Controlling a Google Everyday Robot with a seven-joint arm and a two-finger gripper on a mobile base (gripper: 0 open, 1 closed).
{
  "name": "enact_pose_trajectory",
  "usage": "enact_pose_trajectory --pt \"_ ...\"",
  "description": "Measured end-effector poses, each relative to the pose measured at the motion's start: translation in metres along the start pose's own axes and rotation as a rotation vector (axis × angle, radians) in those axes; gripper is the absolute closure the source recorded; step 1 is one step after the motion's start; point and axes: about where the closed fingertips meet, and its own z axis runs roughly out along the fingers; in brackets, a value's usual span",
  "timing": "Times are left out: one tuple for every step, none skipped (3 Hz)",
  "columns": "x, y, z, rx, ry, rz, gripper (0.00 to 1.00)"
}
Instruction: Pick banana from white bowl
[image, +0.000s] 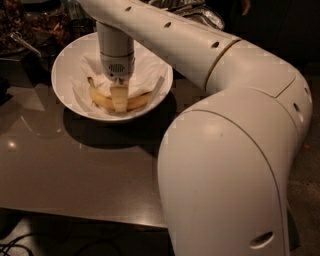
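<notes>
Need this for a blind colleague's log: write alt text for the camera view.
The robot's hand reaches down into the white bowl, at the middle of the banana lying on crumpled paper. The bowl sits on a dark table; the white arm fills the right foreground.
</notes>
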Motion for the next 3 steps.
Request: enact_pose_trajectory --pt "0.000 0.000 0.000 0.000 0.000 0.000 0.97" --pt "0.002 0.005 -0.008 0.035 -0.014 0.007 1.00" --pt "0.008 0.027 -0.027 0.078 -0.028 0.013 1.00"
